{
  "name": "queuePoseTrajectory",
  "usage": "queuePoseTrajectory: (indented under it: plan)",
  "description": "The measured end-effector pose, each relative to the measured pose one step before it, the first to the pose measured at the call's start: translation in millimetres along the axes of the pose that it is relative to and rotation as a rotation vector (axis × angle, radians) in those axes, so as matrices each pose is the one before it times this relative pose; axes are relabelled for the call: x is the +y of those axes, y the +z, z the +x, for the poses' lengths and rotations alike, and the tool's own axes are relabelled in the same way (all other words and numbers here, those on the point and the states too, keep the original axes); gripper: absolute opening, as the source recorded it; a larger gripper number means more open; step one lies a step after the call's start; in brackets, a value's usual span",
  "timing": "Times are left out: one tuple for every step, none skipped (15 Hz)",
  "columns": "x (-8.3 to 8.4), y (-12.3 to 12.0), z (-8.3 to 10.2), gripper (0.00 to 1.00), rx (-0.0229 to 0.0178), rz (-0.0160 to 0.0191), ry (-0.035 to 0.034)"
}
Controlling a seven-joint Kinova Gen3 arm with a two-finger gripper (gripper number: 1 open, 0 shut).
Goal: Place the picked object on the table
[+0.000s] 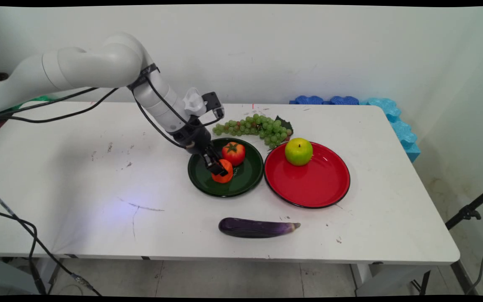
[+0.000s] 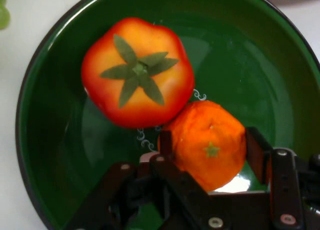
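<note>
Two fruits sit in the green plate point(image 1: 247, 184): an orange point(image 2: 210, 142), clasped on both sides by the tool point(image 2: 207, 147), touching a tomato point(image 2: 137, 72). Just beside stands a red plate point(image 1: 312, 188) holding an apple point(image 1: 298, 151); grapes point(image 1: 258, 126) and an eggplant point(image 1: 256, 227) lie on the surface point(image 1: 78, 176).

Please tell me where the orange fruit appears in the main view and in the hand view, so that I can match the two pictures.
Main view: the orange lies at the near left of the green plate, under the gripper.
Hand view: the orange sits right of centre, low, between the fingers.
Shared landmark: the tomato, touching the orange on the same plate.
</note>
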Motion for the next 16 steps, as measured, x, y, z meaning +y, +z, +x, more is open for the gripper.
queuePoseTrajectory:
  plan:
    - [0.12,-0.44,1.24,0.0,0.00267,0.00205,-0.0015]
    - [0.33,-0.97,1.46,0.0,0.00308,0.0025,-0.00169]
    - [0.31,-1.92,1.06,0.0,0.00258,0.00343,-0.00206]
    - [0.39,-3.25,1.61,0.0,0.00419,0.00413,0.00073]
    - [0.52,-3.31,2.02,0.0,0.00416,0.00334,0.00175]
    - [0.56,-5.26,3.22,0.0,0.00736,0.005,0.00218]
    - [1.17,-6.47,4.37,0.0,0.01067,0.00353,0.0013]
    - [1.31,-6.26,3.97,0.0,0.01073,0.00254,0.00084]
    - [1.51,-4.39,2.97,0.0,0.00757,0.00051,0.0009]
    - [2.72,-6.75,4.57,0.0,0.01201,-0.00037,0.00126]
    - [4.21,-7.71,5.75,0.0,0.01464,-0.00318,0.0027]
    - [4.56,-6.56,5.22,0.0,0.01222,-0.00459,0.00256]
    - [5.96,-8.07,6.14,0.0,0.01452,-0.00602,0.00198]
    - [4.77,-5.41,4.37,0.0,0.00921,-0.00527,0.00071]
    - [3.39,-3.05,2.67,0.0,0.00538,-0.00422,-0.00011]
    - [4.27,-3.34,3.28,0.0,0.00631,-0.00563,0.0007]
